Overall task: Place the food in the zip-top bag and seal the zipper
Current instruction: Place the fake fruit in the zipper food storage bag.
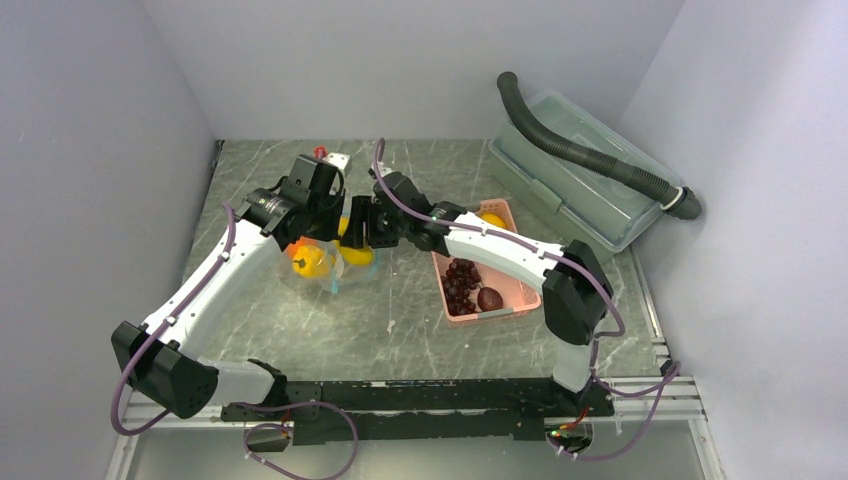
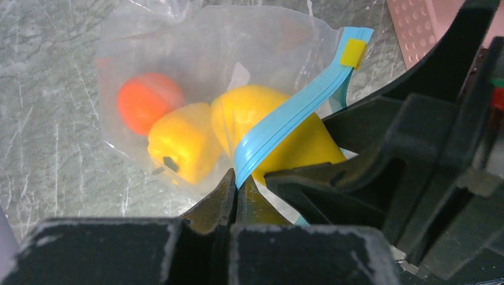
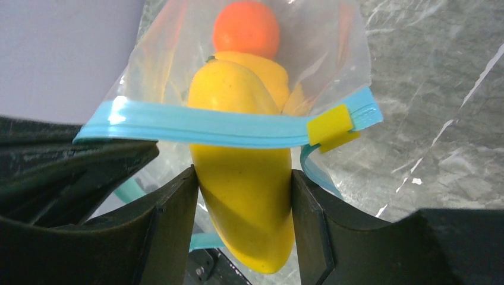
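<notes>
The clear zip-top bag (image 1: 328, 272) lies left of centre, and the left wrist view shows its body (image 2: 196, 47). Inside it are an orange (image 2: 148, 101), a yellow bell pepper (image 2: 181, 148) and a yellow fruit (image 3: 270, 71). My left gripper (image 2: 238, 183) is shut on the blue zipper strip (image 2: 291, 116) and holds the mouth up. The slider tab (image 3: 330, 126) is yellow. My right gripper (image 3: 243, 178) is shut on a yellow oblong fruit (image 3: 243, 208), whose front half passes under the strip (image 3: 196, 126) into the mouth. In the top view both grippers, left (image 1: 332, 232) and right (image 1: 358, 232), meet at the bag.
A pink slotted basket (image 1: 520, 292) at right of centre holds dark grapes (image 1: 462, 283), a reddish-brown round fruit (image 1: 490, 298) and a yellow-orange piece (image 1: 493, 218). A clear lidded box (image 1: 570, 185) with a dark hose (image 1: 590, 155) on it stands at the back right. Walls enclose three sides.
</notes>
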`<control>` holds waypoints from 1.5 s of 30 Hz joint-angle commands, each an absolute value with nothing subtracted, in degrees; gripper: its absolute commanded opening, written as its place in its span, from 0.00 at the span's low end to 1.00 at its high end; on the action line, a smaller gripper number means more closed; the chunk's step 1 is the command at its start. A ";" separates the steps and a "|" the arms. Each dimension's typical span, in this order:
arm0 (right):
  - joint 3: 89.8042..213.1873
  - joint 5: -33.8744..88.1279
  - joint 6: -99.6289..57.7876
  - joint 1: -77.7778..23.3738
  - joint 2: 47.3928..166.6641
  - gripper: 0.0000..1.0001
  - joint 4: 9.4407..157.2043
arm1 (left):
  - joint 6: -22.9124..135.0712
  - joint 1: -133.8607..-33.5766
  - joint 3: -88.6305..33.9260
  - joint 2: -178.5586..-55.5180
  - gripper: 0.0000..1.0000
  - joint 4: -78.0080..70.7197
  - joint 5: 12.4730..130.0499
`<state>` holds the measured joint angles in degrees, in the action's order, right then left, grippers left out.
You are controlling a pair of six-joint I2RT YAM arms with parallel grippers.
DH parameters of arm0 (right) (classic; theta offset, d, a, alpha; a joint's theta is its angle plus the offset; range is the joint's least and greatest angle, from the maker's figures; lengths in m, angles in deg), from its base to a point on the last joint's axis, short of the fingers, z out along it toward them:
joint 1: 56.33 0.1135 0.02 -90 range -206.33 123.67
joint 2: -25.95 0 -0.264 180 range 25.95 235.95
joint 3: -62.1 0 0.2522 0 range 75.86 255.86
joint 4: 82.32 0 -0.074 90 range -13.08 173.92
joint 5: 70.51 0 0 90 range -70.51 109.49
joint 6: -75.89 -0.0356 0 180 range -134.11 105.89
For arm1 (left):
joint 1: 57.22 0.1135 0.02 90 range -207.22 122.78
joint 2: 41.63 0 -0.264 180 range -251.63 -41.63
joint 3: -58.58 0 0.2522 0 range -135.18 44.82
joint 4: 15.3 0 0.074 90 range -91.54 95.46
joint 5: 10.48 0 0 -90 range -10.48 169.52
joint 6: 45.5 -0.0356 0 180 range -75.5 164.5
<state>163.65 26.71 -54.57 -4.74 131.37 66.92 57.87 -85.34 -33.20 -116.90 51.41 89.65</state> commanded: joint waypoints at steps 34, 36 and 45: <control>159.82 22.19 -60.14 -5.51 127.02 0.75 75.09 | 58.27 -85.34 -33.06 -117.03 0.00 50.05 88.88; 158.96 22.38 -59.09 -5.53 125.92 0.75 74.84 | 58.22 -85.30 -33.05 -117.11 0.00 50.05 88.99; 152.33 20.20 -56.04 -5.53 118.91 0.72 73.38 | 58.26 -85.35 -33.14 -117.37 0.00 50.09 89.05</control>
<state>154.58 22.34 -58.16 -5.28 123.46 73.11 57.89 -85.34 -33.20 -117.38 51.43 89.26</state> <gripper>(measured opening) 0.719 0.013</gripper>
